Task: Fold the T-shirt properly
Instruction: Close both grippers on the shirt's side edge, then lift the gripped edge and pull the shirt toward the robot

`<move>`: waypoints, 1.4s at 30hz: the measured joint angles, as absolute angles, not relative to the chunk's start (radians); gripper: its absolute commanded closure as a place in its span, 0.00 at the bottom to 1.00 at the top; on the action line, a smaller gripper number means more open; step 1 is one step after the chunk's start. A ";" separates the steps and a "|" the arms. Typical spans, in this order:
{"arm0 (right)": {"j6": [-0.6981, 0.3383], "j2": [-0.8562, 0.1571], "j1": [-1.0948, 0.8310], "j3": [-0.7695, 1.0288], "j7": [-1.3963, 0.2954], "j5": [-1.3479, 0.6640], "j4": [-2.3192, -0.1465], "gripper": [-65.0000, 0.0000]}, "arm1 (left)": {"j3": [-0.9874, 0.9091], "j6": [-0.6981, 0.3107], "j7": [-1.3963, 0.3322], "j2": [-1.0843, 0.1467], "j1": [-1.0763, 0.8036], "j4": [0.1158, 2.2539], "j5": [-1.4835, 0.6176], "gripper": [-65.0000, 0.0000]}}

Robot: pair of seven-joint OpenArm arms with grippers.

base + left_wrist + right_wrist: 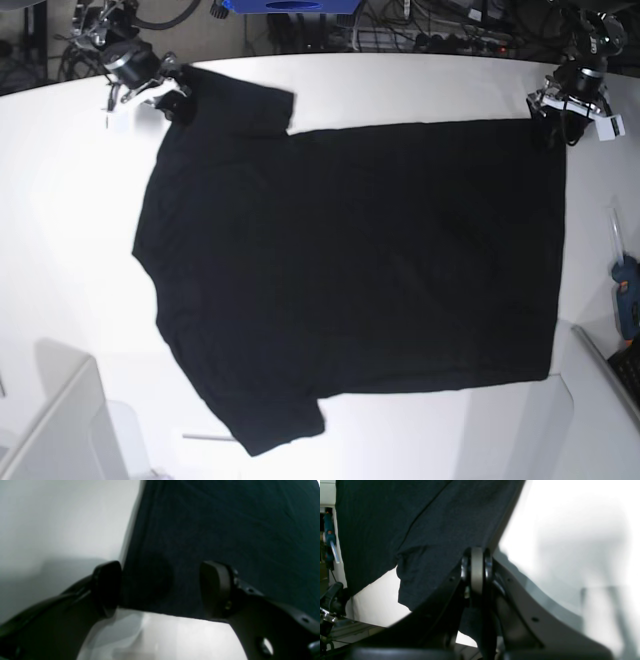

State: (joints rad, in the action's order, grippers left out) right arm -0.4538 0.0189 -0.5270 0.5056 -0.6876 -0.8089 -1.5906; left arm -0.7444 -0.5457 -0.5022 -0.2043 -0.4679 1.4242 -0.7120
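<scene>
Nearest to me in the base view is the T-shirt's (pixel 350 270) lower sleeve, hanging toward the near edge of the bench (pixel 60 250). From there, largest down:

Bench: white, carries everything. I see bare surface on all sides of the shirt.

T-shirt: black, plain side up, spread flat across the middle of the bench, neck end toward the base view's left, hem toward its right. Sleeves stick out at the far-left corner and the near-left corner. A few shallow wrinkles, no folds that I can see.

Right gripper (pixel 178 95): at the shirt's far sleeve. In the right wrist view the right gripper (pixel 477 567) has its jaws closed together on the sleeve cloth (pixel 420 542); fabric bunches just beside the pads, and the sleeve edge lifts off the bench.

Left gripper (pixel 556 130): at the shirt's far hem corner. In the left wrist view the left gripper (pixel 160 587) has its jaws spread wide, gripping nothing. One finger (pixel 107 585) sits just off the cloth edge over bare bench, the other finger (pixel 215 587) is over the black fabric (pixel 225 530). I can't tell whether either one touches the cloth.

Blue-handled tool (pixel 628 300): off the shirt's hem side, at the bench edge.
</scene>
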 measured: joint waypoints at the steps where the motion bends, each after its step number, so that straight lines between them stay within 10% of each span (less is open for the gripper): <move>1: -0.454 0.019 -0.527 0.506 -0.687 -0.809 -1.591 1.00 | -0.744 -0.546 -0.505 -0.204 -0.466 1.424 -0.711 0.29; 5: -0.454 0.019 -0.527 0.506 -0.687 -0.809 -1.591 1.00 | -0.744 -0.546 -0.504 -0.203 -0.462 1.415 -0.712 0.36; 16: -0.454 0.019 -0.527 0.508 -0.685 -0.809 -1.591 1.00 | -0.746 -0.547 -0.490 -0.205 -0.435 1.347 -0.730 0.99; 42: -0.428 0.006 -0.660 0.508 -0.680 -0.748 -1.722 1.00 | -0.739 -0.546 -0.667 -0.219 -0.584 1.542 -0.698 1.00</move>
State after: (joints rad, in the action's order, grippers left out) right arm -0.4278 0.0055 -0.6601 0.5076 -0.6796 -0.7475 -1.7222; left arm -0.7387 -0.5457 -0.6674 -0.2192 -0.5842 1.5421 -0.6975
